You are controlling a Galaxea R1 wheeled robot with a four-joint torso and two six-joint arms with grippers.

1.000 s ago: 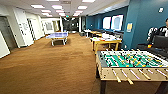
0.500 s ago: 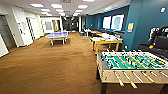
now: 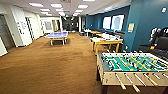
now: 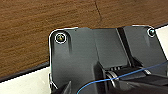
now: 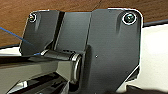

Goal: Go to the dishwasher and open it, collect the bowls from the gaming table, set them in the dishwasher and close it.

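Head view: a long room with brown floor [image 3: 45, 70]; a foosball table [image 3: 130, 66] with a green field stands close at the right; beyond it a yellow-legged table [image 3: 106, 43] carries small items too blurred to name; whether this is the gaming table I cannot tell, and no bowl can be made out; a blue ping-pong table [image 3: 57, 35] stands farther off at the left; teal wall [image 3: 140, 22] on the right

Left wrist view: brown floor [image 4: 37, 22] and a white surface [image 4: 22, 83] past the robot's dark plate; whether the left gripper is open or closed cannot be told

Right wrist view: the same floor [image 5: 15, 17] and white surface [image 5: 155, 55]; the right gripper's state cannot be told either
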